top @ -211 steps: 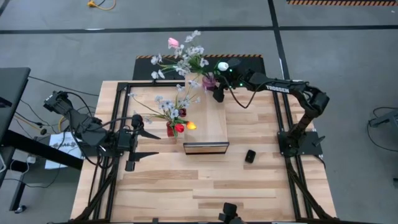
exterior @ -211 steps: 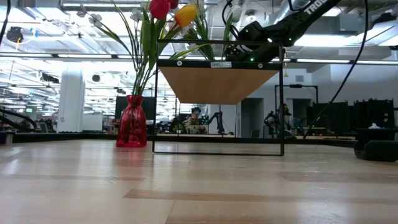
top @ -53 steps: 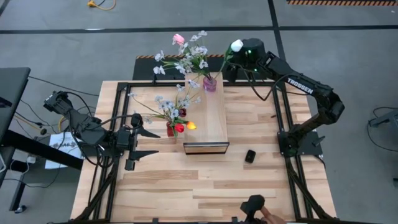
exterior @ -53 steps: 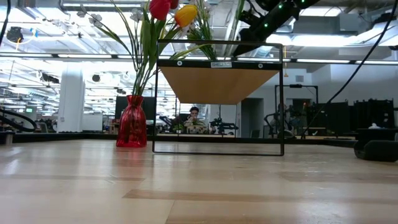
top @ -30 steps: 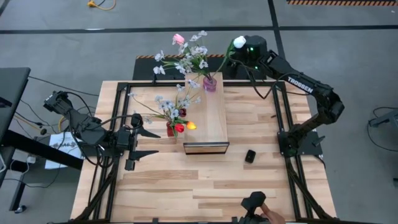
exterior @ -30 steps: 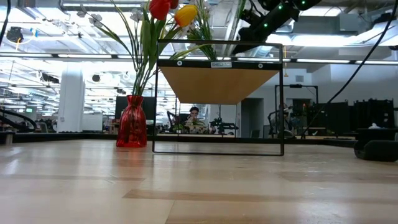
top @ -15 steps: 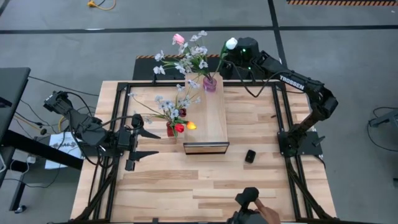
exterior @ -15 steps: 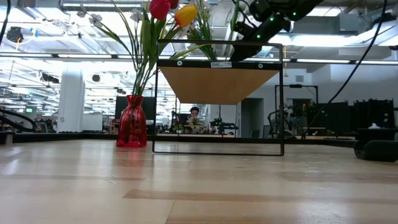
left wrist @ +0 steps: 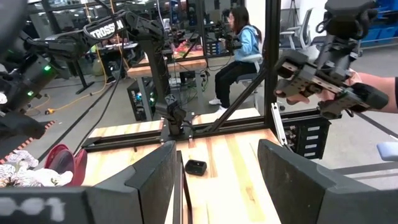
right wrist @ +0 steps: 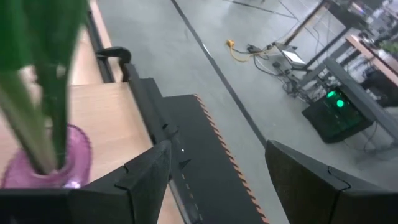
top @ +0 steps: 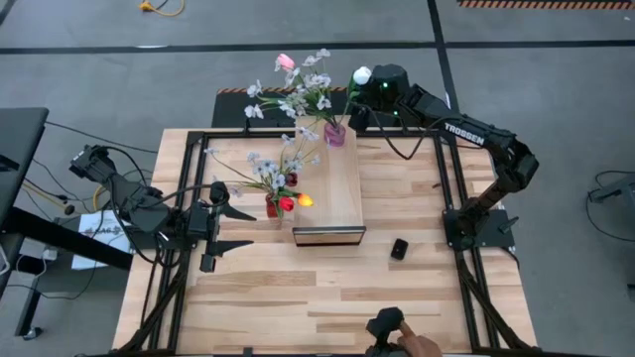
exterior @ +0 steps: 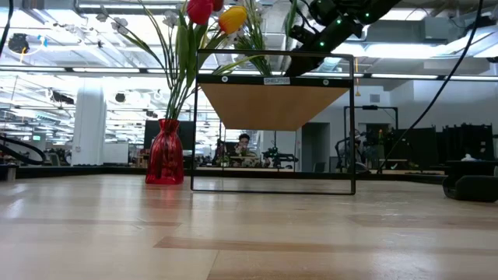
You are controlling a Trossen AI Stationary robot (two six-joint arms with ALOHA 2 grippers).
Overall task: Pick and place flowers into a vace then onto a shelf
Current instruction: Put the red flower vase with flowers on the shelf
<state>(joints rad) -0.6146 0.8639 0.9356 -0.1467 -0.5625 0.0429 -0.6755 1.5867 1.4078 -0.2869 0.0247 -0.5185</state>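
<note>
The right gripper (top: 372, 89) is kept over the far edge of the bench (top: 298, 297), fingers wide and empty, beside the white tulip (top: 362, 74). The tulip is probably being settled into the purple vase (top: 335, 134). The left gripper (top: 243, 229) is parked at the left edge, fingers wide and empty.

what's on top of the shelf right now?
A purple vase of flowers stands at the shelf's far end. The rest looks bare, though the red vase's blooms overlap its left edge.

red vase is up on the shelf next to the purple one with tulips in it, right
Not quite. The red vase holds tulips, but it stands on the tabletop beside the shelf, not on it. Only the purple vase is on the shelf. The low view shows the red vase's base resting on the table, left of the shelf's black frame.
</note>
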